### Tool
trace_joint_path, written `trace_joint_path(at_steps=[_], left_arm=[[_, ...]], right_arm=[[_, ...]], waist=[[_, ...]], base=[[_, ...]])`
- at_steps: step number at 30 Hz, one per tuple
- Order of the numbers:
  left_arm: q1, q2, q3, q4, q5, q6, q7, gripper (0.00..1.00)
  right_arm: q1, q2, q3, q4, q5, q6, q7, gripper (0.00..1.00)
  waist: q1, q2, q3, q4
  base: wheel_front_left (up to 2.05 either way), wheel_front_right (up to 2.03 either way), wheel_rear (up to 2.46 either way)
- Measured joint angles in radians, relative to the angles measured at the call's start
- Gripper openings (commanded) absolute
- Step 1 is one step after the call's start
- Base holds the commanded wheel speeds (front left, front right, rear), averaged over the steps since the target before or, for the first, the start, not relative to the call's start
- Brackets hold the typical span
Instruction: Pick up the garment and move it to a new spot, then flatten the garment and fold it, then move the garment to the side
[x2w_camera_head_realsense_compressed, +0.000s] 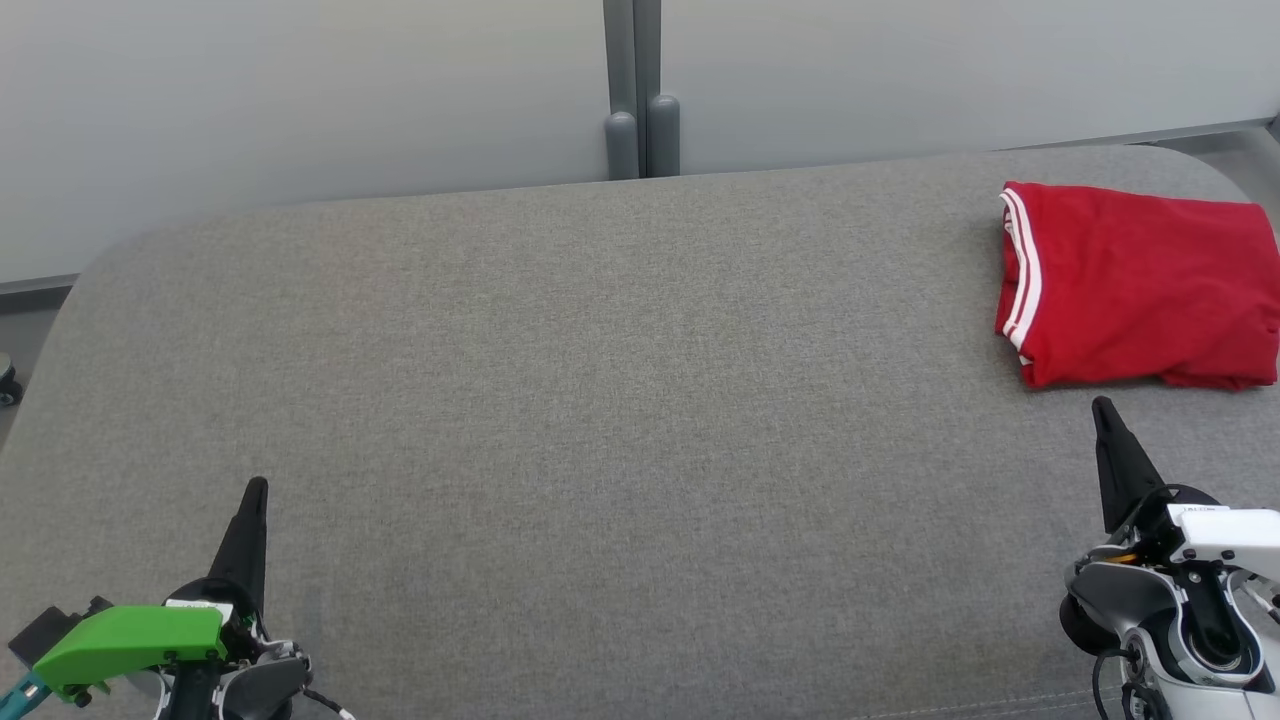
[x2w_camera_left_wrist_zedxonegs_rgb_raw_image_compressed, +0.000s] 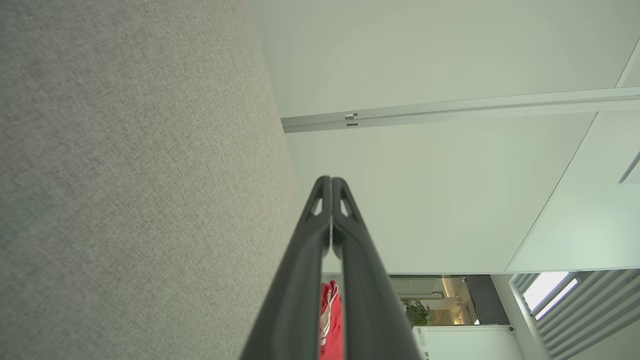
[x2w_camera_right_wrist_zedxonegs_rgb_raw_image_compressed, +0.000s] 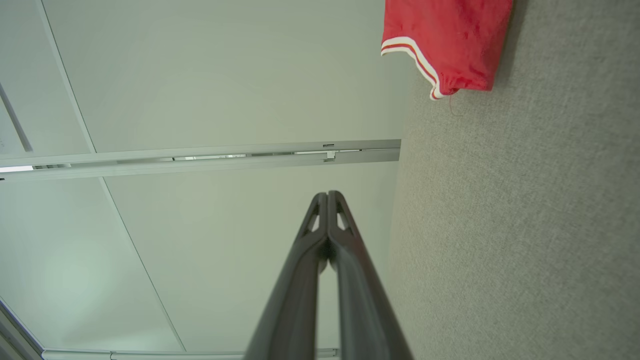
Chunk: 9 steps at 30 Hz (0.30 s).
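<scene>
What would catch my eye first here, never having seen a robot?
The folded red garment with white stripes, lying at the far right of the grey fabric surface. Next, the left gripper at lower left, above a bright green part, and the right gripper near the garment, both shut.

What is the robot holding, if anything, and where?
Nothing. Left gripper and right gripper are shut, empty; the folded red garment lies apart from both.

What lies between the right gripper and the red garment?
Nothing but a strip of bare grey upholstery lies between the right gripper and the red garment, as the head view shows.
</scene>
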Motion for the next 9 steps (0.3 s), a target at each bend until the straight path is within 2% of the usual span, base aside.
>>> trace_joint_path(at_steps=[9], left_arm=[[0.000,0.000,0.000,0.000,0.000,0.000,0.000,0.00]], right_arm=[[0.000,0.000,0.001,0.000,0.000,0.000,0.000,0.00]], waist=[[0.0000,0.0000,0.000,0.000]], base=[[0.00,0.00,0.00]])
